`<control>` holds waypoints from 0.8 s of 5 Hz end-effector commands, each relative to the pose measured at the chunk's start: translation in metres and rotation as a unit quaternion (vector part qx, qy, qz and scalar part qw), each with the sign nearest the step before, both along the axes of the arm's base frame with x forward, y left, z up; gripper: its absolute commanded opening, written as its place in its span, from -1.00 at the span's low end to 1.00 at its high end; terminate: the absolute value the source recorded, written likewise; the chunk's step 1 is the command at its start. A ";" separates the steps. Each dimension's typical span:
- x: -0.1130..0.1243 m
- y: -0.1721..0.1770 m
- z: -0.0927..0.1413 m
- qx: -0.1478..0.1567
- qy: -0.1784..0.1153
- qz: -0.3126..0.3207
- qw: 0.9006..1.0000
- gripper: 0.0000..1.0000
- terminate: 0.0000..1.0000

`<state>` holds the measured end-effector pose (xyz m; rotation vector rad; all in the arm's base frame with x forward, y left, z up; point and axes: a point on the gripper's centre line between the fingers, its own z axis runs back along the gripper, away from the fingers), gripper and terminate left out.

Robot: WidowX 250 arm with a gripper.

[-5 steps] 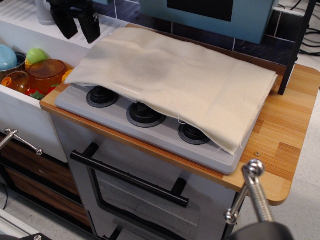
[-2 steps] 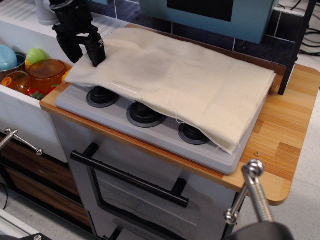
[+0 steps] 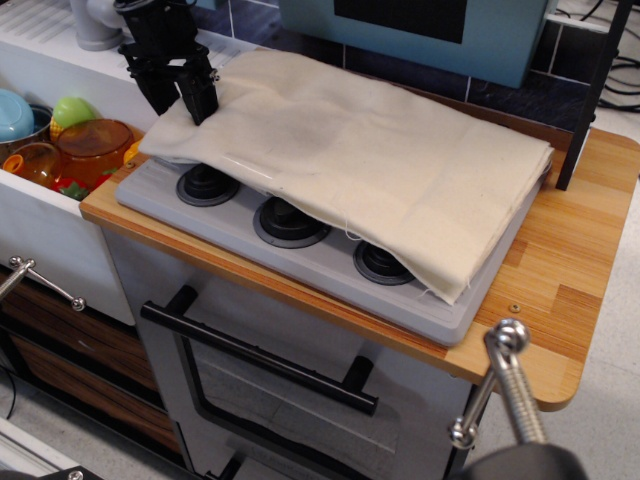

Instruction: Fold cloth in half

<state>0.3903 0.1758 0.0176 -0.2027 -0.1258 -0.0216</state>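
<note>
One pincer (image 3: pixel 183 95) straddles cloth's (image 3: pixel 370 160) left edge.

Bright even indoor light, soft shadow beneath the cloth (image 3: pixel 370 165), blurred metal clamp (image 3: pixel 505 385) in foreground, mostly sharp

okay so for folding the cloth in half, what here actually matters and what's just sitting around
Part of the job:
- cloth, draped over the grey stovetop
- end effector, at the cloth's left edge

Just lying about:
- bowls and cups in the sink on the left
- oven door handle
- wooden counter
</note>
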 end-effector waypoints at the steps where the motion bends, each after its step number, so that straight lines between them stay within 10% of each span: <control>1: 0.014 -0.008 0.053 -0.014 -0.037 0.004 0.999 -1.00 -1.00; 4: -0.011 -0.053 0.129 -0.078 -0.080 -0.023 0.993 -1.00 -1.00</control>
